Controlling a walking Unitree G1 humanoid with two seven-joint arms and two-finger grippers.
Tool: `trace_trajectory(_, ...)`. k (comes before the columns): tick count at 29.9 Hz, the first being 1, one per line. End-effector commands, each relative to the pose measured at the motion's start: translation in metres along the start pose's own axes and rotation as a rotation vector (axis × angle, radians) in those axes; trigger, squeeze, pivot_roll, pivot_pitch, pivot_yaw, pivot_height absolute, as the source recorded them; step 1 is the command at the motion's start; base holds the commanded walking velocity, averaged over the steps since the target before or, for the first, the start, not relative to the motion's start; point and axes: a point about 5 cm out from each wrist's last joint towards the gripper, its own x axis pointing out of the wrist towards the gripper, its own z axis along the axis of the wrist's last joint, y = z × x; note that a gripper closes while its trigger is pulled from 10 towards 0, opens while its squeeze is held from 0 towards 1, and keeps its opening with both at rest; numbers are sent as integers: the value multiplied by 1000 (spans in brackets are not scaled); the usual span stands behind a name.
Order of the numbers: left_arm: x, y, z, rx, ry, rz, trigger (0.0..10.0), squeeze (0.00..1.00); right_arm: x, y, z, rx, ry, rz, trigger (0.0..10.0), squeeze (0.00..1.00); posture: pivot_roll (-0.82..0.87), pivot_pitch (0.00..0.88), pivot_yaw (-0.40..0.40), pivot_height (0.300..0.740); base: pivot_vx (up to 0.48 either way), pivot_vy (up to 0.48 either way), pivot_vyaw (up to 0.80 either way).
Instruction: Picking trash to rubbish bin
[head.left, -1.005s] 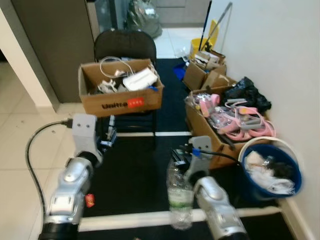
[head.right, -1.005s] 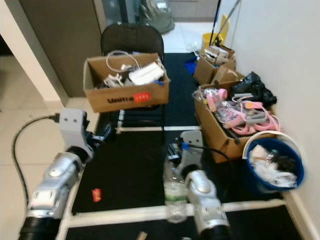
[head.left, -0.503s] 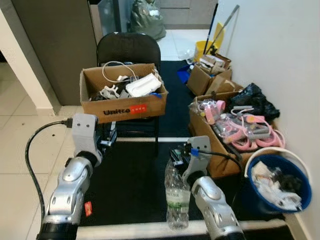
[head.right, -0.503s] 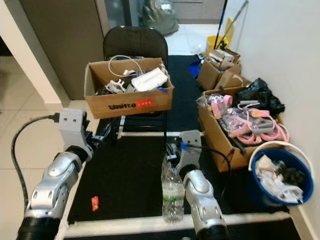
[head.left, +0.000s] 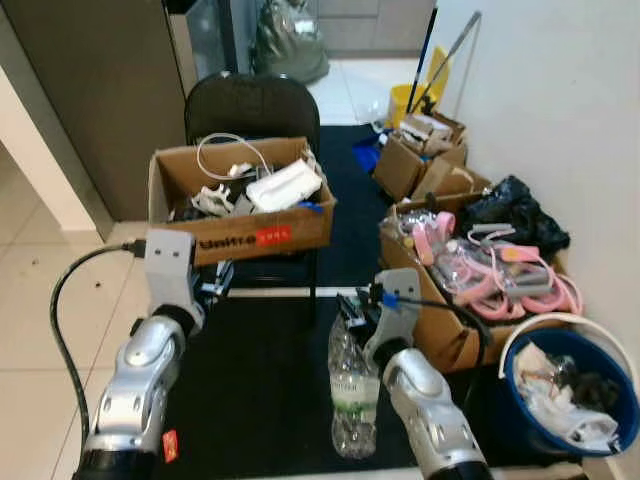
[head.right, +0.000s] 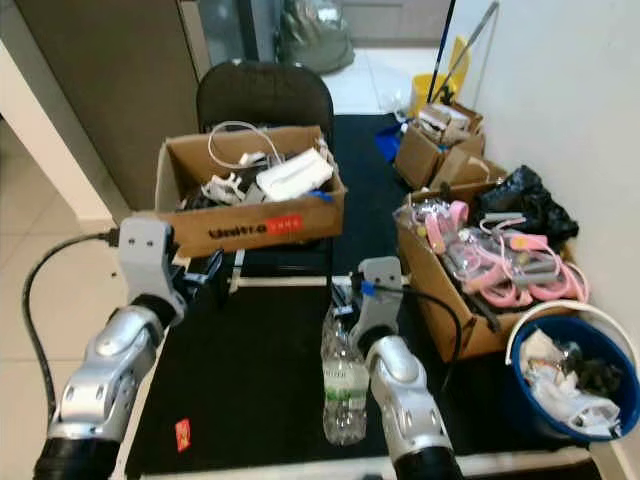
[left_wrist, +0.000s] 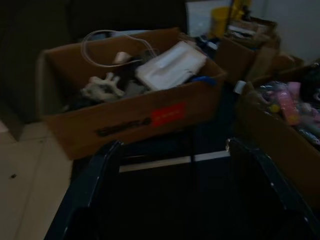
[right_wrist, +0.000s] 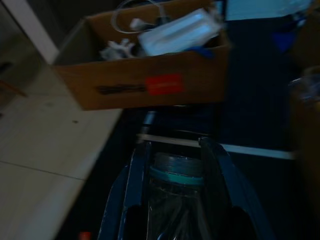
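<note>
Still clamped near its neck by the right gripper (right_wrist: 175, 150), the clear plastic bottle (head.left: 353, 395) hangs upright above the black mat (head.left: 270, 370). The blue rubbish bin (head.left: 570, 390), seemingly full of crumpled paper, now sits farther toward the right edge, since the camera has shifted. The left gripper (left_wrist: 170, 150) hovers spread and empty before the cardboard box (head.left: 240, 200).

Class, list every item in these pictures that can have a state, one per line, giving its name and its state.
Plastic bottle: empty, upright, gripped near the neck.
Right pincer: shut on the plastic bottle.
Left pincer: open, holding nothing.
Blue bin: open, partly filled with rubbish.
Cardboard box: open-topped, resting on the chair, holding cables and white parts.
Folding chair: unfolded, bearing the cardboard box.
</note>
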Motion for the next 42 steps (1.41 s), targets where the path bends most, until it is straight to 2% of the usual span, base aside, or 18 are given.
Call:
trace_trajectory(1,-3,1,-3,4,14,4,10000,86,-1,0,2,9,-5,-1,10000,0,21,130,16,740,352,0,0)
trace_trajectory(25,-5,3,-4,12,19,5,10000,94,3,7,4,-25,-9,56,10000,0,29,132,19,740,351,0,0)
trace_trajectory(33,-5,3,-3,19,21,5,10000,94,4,11,5,-35,-16,82,10000,0,32,128,20,740,351,0,756)
trace_trajectory(36,-5,4,-3,21,22,5,10000,90,6,10,6,-6,-19,63,10000,0,33,127,25,740,351,0,0)
trace_trajectory(42,-4,4,-2,23,20,3,10000,94,9,11,8,-10,-26,74,10000,0,33,127,25,740,352,0,0)
